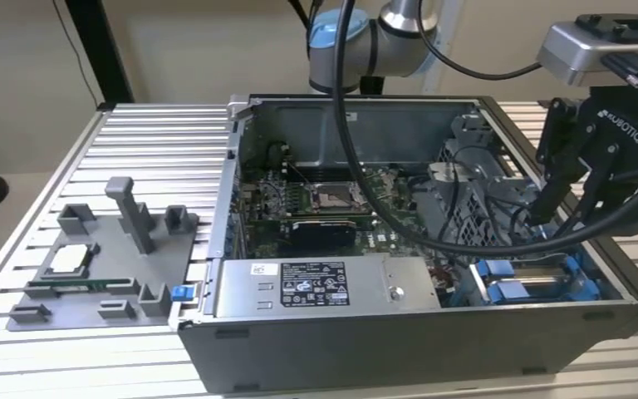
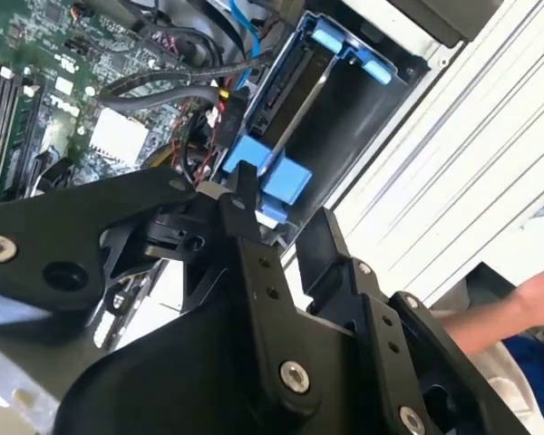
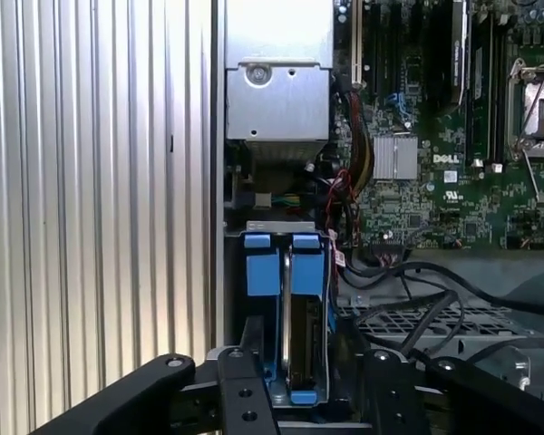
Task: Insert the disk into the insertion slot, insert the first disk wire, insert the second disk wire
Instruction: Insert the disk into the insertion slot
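Disk (image 3: 299, 308) in its bright blue frame stands on edge inside the insertion slot (image 1: 504, 291), at the front corner of the grey computer case (image 1: 408, 349) on the exterior view's right. The arm (image 1: 352, 41) comes in from behind the case, and its wrist hangs over that corner with the black pincer (image 2: 281, 192) pointing down at the slot. Its two fingers (image 2: 245, 204) are apart with nothing clamped between them, their tips just above the frame's blue tabs; whether they touch the frame cannot be told. A thick black cable (image 1: 352, 158) loops from the arm down across the open case to the wrist. Beside the slot lies the grey box (image 1: 319, 287) with a white-black sticker, and behind it the green motherboard (image 1: 331, 199). The case rests on a ribbed aluminium bench (image 1: 153, 141), which also carries a grey fixture tray (image 1: 103, 258) close beside the case on the exterior view's left.
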Controlling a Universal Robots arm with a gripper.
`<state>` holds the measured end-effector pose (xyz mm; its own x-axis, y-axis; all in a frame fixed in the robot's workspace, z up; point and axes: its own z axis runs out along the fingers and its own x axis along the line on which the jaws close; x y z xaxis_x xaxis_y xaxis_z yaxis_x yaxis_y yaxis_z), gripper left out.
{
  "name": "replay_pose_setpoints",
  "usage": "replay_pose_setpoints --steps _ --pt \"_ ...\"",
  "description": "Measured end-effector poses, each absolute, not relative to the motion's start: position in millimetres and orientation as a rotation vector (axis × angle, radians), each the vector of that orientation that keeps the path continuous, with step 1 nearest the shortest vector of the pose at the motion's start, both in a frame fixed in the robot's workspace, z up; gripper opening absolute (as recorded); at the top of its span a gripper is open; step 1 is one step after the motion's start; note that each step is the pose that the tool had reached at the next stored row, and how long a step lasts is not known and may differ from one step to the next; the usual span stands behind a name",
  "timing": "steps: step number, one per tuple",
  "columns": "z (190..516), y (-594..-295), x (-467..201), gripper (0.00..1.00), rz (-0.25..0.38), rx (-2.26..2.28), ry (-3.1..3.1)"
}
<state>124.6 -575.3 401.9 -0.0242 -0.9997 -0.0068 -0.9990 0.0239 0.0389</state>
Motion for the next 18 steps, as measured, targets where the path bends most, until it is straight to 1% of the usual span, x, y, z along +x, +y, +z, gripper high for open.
replay_pose_setpoints --steps 4,11,18 --pt "399.3 -569.4 124.5 1.0 -0.066 2.191 -2.241" --pt "395.0 -565.8 124.5 1.0 -0.017 2.268 -2.209" --pt "394.2 -560.0 124.6 1.0 0.006 2.307 -2.19"
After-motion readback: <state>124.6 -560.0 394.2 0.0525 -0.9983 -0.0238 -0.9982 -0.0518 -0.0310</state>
